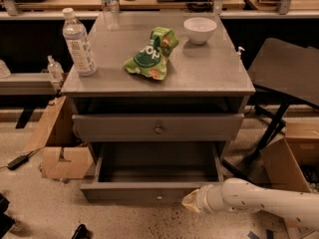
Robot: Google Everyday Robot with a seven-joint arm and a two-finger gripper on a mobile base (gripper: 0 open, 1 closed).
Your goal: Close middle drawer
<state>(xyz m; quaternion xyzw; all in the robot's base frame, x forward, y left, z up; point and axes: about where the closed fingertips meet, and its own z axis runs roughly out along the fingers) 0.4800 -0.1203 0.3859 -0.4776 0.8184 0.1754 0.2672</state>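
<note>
Middle drawer (157, 169) sits pulled well out, low in grey cabinet (199, 78), so closing isn't done yet; gripper (192, 201) is by front panel's right end, open/closed state can't tell.

We see the middle drawer (130, 192), a wide grey wooden drawer, pulled far out toward us and standing open. Its deep box is bare inside, with a dark floor and plain side walls. The front panel is plain and level, with one small knob at its centre. The drawer sits straight, not skewed. The gripper (192, 202), pale and cream-coloured, is at the right end of the front panel, just in front of it. We cannot tell whether it touches the panel.
</note>
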